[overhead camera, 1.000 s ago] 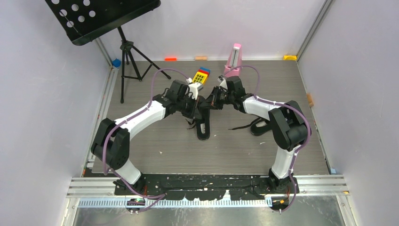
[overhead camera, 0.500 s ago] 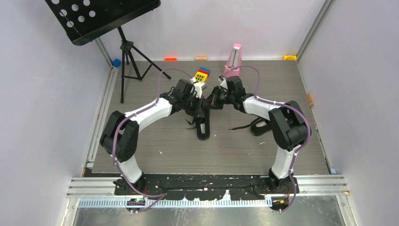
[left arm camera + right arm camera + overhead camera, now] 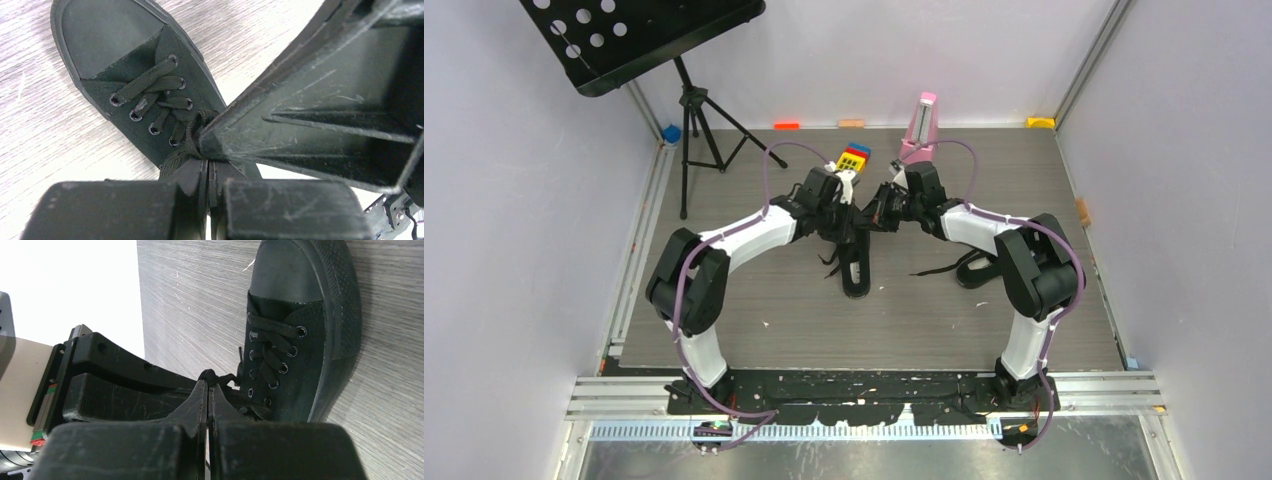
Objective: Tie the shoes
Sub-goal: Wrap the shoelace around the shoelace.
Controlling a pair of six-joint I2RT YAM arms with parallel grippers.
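Table (image 3: 754,300) of grey wood grain; one shoe (image 3: 856,275) mid-table, second shoe (image 3: 977,268) beside the right arm. Canvas looks light and floppy, likely to skid if tugged. Lace (image 3: 187,150) flat, limp: best taken near the eyelets. Left gripper (image 3: 209,172) and right gripper (image 3: 208,392) both pinch it, tips meeting

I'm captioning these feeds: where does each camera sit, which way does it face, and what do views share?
Top external: high behind the bases, facing down and forward over the grey wood-grain table; left arm and right arm show whole.
Left wrist: on the left arm, facing down past its shut left end effector at the black canvas sneaker.
Right wrist: on the right arm, facing down past its shut right end effector at that sneaker.
Shared: all show that sneaker; each wrist view shows the other end effector.
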